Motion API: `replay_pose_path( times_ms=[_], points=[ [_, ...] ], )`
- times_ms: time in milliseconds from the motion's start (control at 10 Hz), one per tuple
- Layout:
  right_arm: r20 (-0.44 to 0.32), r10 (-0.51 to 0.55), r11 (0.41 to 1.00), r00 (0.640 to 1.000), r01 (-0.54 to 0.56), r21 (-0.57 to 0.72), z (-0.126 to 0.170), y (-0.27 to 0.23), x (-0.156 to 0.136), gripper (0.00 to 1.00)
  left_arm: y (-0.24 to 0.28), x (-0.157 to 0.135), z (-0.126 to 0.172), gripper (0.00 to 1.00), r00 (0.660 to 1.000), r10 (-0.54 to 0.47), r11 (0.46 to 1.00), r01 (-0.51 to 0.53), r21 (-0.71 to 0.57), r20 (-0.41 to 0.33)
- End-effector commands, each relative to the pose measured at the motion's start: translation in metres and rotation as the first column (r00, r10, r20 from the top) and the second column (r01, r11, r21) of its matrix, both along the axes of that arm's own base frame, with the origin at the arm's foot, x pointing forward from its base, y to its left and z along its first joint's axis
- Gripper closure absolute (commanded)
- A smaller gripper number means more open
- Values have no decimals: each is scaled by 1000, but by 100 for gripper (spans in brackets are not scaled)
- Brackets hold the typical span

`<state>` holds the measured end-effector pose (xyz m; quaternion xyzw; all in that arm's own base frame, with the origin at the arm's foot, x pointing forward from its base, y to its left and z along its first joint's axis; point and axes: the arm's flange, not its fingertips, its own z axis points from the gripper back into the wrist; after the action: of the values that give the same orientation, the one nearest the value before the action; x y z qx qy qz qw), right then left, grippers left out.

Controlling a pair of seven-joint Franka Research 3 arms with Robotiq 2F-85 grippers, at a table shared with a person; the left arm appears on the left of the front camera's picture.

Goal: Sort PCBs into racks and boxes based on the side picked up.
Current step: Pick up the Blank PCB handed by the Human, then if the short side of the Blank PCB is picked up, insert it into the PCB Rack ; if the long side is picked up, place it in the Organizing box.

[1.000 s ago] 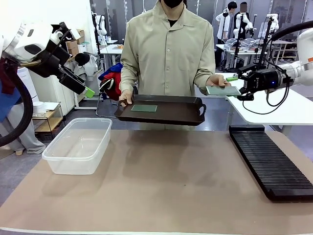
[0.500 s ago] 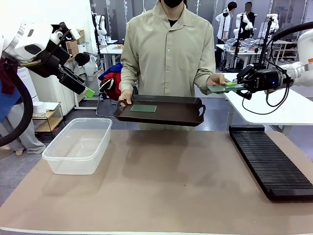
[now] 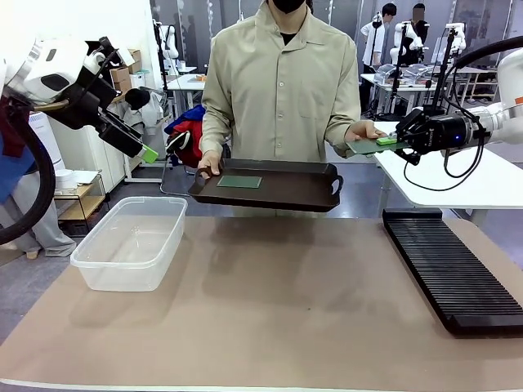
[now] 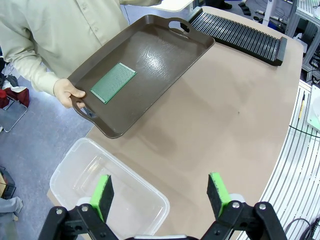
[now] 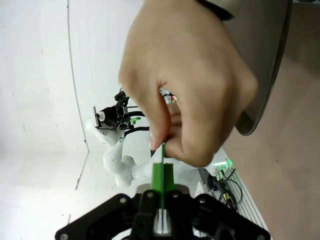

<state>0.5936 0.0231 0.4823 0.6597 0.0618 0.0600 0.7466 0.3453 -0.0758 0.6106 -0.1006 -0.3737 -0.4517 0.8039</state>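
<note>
The person holds a dark brown tray (image 3: 278, 192) in one hand, with one green PCB (image 3: 239, 181) lying flat on it; that board (image 4: 113, 82) also shows in the left wrist view. Their other hand (image 3: 362, 132) holds a second PCB (image 3: 369, 146) out to the right, and my right gripper (image 3: 388, 142) is shut on its far end. In the right wrist view the board (image 5: 162, 170) is edge-on between the green pads, under the hand (image 5: 185, 85). My left gripper (image 3: 149, 153) hangs open high at the left, above the clear box (image 3: 131, 242). The black rack (image 3: 452, 268) lies at the right.
The brown table surface (image 3: 278, 302) between box and rack is bare. A white table (image 3: 482, 184) stands behind the rack. In the left wrist view the box (image 4: 95, 175) lies just beyond my open fingers.
My right gripper closed in on the held-out board and shut on it; the board tilted slightly. The tray and left arm stayed still.
</note>
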Motion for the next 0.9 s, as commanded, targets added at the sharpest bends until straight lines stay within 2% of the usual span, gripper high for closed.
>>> replay_pose_path(
  times_ms=[0, 100, 200, 300, 800],
  points=[
    [5, 18, 999, 1000, -18, 31, 3, -3, 5, 100, 3, 1, 0, 0, 1000, -1, 1000, 1, -3, -9],
    [-6, -22, 1000, 1000, 22, 0, 5, -1, 4, 100, 3, 1, 0, 0, 1000, -1, 1000, 1, -3, -9],
    [-71, -112, 991, 991, 105, -88, 8, 3, 4, 100, 3, 1, 0, 0, 1000, -1, 1000, 1, -3, -9],
    [0, -1, 1000, 1000, 1, -1, 0, 0, 0, 100, 3, 1, 0, 0, 1000, -1, 1000, 1, -3, -9],
    [0, -1, 1000, 1000, 1, -1, 0, 0, 0, 100, 3, 1, 0, 0, 1000, -1, 1000, 1, -3, -9]
  ],
)
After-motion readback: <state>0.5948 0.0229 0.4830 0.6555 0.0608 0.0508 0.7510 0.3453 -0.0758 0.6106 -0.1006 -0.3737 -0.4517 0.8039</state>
